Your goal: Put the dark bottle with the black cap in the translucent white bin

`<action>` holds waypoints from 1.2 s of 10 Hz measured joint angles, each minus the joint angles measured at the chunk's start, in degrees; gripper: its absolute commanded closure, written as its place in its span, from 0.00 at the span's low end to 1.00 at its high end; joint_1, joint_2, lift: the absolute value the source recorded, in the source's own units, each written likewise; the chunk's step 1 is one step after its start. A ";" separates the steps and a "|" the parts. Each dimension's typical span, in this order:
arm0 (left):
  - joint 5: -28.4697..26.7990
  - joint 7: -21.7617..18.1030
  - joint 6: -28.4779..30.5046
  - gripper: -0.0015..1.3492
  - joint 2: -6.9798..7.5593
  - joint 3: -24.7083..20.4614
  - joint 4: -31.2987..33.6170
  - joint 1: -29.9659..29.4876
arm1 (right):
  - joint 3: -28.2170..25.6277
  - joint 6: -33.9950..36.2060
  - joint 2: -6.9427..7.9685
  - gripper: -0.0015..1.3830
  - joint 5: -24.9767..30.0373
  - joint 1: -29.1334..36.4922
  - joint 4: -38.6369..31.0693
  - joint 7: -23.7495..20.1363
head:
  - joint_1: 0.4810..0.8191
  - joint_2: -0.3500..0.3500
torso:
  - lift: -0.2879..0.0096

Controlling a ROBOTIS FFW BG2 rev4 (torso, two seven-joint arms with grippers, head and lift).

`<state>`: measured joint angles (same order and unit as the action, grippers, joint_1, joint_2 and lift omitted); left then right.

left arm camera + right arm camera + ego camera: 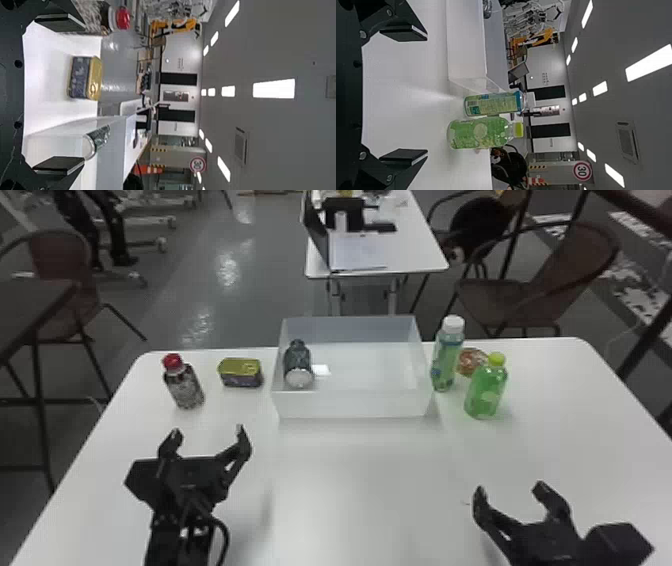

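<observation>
Dark bottle (297, 361) (pale base (299, 378)), white bin (352, 405)

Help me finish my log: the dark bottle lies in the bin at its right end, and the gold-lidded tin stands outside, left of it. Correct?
Not the right end: the head view shows the dark bottle lying in the bin at its left end. The gold-lidded tin does stand outside, left of it.

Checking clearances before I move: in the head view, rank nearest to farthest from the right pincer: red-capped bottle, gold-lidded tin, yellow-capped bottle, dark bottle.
1. Yellow-capped bottle, right of the bin
2. Dark bottle, inside the bin, left end
3. Gold-lidded tin, left of the bin
4. Red-capped bottle, far left
</observation>
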<state>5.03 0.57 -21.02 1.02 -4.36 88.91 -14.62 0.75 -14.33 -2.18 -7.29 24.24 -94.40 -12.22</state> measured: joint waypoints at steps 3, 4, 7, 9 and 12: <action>1.46 2.43 -1.16 0.07 -0.99 1.62 3.59 -7.72 | -0.07 0.01 -0.02 0.18 0.03 0.16 0.02 0.00 | 0.63 0.66 | 0.65; 2.27 3.08 -1.55 0.07 -1.02 2.73 3.84 -9.25 | -0.06 0.01 0.02 0.18 0.01 0.35 0.05 0.06 | 0.63 0.65 | 0.65; 2.78 3.94 -2.61 0.07 -0.93 3.79 3.90 -11.68 | -0.05 0.00 0.24 0.18 0.00 0.55 0.02 0.22 | 0.63 0.64 | 0.66; 2.83 5.47 -3.20 0.07 -0.56 4.17 3.91 -12.05 | -0.05 0.00 0.26 0.18 0.00 0.57 -0.01 0.35 | 0.63 0.65 | 0.66; 3.29 5.76 -3.53 0.07 -0.21 4.56 3.82 -12.47 | -0.05 0.00 0.26 0.18 0.00 0.72 -0.14 0.36 | 0.63 0.65 | 0.66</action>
<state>8.32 6.33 -24.55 0.81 0.20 92.73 -27.08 0.70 -14.32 -1.92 -7.30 24.96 -94.54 -11.86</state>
